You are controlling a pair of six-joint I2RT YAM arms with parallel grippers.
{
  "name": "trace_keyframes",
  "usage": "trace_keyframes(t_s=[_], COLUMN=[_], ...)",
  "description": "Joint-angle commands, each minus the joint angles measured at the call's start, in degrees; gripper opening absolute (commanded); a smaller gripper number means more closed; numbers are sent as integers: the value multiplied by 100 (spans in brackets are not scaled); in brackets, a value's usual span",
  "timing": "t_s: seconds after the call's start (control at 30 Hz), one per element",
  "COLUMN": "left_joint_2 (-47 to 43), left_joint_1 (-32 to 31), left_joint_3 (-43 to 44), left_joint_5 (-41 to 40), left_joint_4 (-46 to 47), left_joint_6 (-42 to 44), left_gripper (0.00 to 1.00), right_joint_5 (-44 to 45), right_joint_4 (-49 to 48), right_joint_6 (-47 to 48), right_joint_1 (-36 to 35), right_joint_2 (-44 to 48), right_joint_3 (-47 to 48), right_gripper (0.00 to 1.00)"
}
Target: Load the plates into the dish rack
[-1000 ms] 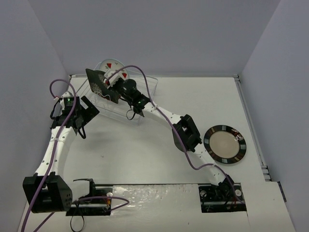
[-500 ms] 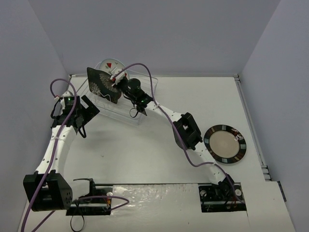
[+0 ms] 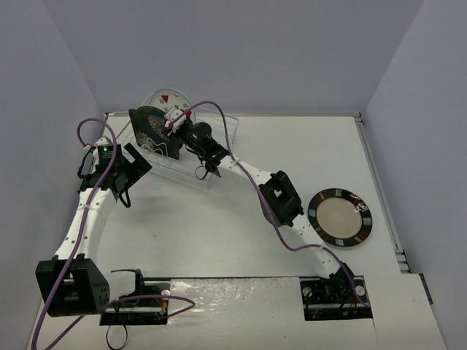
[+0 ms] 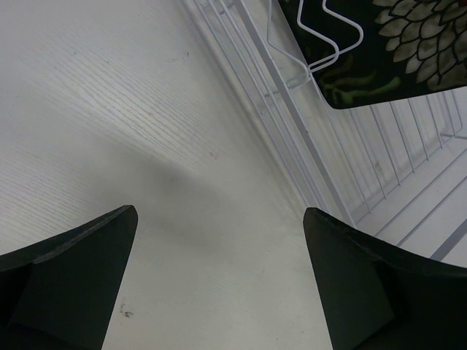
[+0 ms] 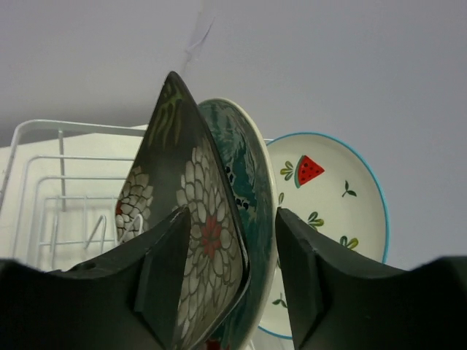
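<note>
At the dish rack's (image 3: 228, 128) left end, right jaws stand partly open astride the upright black square plate's (image 5: 208, 240) top edge, with a teal plate (image 5: 244, 164) and white watermelon plate (image 5: 328, 197) racked behind. Left jaws are wide and empty over the table (image 4: 109, 109) beside the rack. Dark-rimmed plate (image 3: 339, 217) lies flat, well apart.

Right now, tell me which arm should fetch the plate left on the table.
Right, likely. The dark-rimmed plate lies far right, beside that arm. The left hand sits open far left by the dish rack. The right hand must first clear the black plate.
</note>
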State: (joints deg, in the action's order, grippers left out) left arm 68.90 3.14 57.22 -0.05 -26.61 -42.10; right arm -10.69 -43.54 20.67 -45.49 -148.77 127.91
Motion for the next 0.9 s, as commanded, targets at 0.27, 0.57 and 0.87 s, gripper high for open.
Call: trace_keyframes(t_s=[0.27,0.57,0.87], left_joint_2=[-39,-177,-430], left_joint_1=[47,49,38], left_joint_3=[52,122,351], left_joint_5=[216,168,93], left_joint_4=[358,259,7], left_joint_6=[19,136,449], left_gripper=[97,97,97], right_joint_5=[524,1693,2062], right_joint_4=[-780,-1134,-410], right_joint_6=[-48,13,-1290], right_joint_1=[-128,-114,418], right_joint_2=[598,1463,3582], right_joint_3=[259,-410,-2348], right_gripper=[81,99,100])
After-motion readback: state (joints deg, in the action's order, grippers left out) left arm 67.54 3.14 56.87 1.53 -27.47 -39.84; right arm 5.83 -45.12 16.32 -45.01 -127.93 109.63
